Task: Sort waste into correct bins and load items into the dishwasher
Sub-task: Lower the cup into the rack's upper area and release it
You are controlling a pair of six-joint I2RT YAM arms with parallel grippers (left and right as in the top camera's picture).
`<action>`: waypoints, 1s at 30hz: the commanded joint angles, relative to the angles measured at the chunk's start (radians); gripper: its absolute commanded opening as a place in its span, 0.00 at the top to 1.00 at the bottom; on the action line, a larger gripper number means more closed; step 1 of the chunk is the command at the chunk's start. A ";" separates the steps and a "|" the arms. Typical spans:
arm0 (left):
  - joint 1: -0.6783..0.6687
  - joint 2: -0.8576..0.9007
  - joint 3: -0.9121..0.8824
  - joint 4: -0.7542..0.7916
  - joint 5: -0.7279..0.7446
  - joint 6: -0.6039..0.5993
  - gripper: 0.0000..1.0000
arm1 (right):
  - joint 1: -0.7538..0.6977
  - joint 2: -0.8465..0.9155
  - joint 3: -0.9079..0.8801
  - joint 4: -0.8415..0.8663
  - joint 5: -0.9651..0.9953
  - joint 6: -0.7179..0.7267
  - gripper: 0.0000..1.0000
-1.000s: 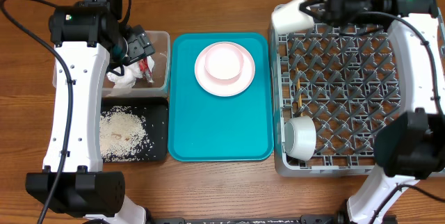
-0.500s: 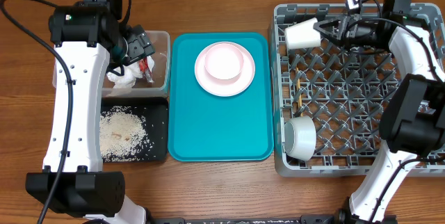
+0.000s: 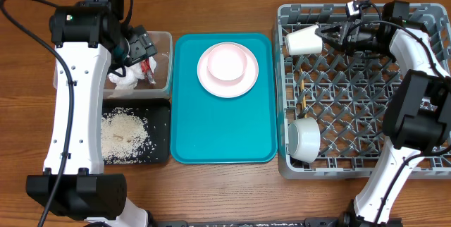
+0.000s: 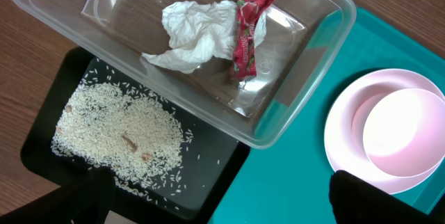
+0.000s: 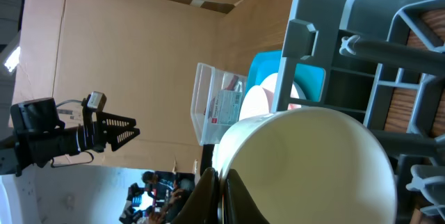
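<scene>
Overhead: the right gripper [image 3: 330,35] is pinched on the rim of the white cup [image 3: 303,41]. The cup lies on its side over the far left corner of the dish rack [image 3: 338,171], long axis left-right, to the left of the gripper. The left gripper [image 3: 141,47], spread and empty, hangs over the clear tub [image 3: 165,44]. The pink plate [image 3: 227,70] is to its right and probably nearer this arm.

Left wrist: napkin [image 4: 191,33] and wrapper [image 4: 245,33] lie in the tub, with rice [image 4: 115,130] on the black tray [image 4: 208,172].

Right wrist: the fingers [image 5: 207,196] press together on the cup's wall, with rack bars just beyond.
</scene>
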State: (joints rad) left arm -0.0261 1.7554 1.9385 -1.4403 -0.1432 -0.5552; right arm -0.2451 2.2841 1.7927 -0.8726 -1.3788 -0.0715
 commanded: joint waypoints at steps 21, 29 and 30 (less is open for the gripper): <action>0.000 -0.002 0.007 0.002 -0.009 0.002 0.00 | -0.100 -0.076 -0.004 -0.229 0.282 -0.118 0.55; 0.000 -0.002 0.007 0.002 -0.009 0.002 0.00 | -0.123 -0.254 -0.004 -0.246 0.575 0.021 0.52; 0.000 -0.002 0.007 0.002 -0.010 0.002 0.00 | -0.120 -0.278 -0.004 -0.250 0.599 0.029 0.52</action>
State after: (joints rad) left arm -0.0261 1.7554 1.9385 -1.4403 -0.1432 -0.5552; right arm -0.3714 2.1048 1.7863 -1.1198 -0.9005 -0.0959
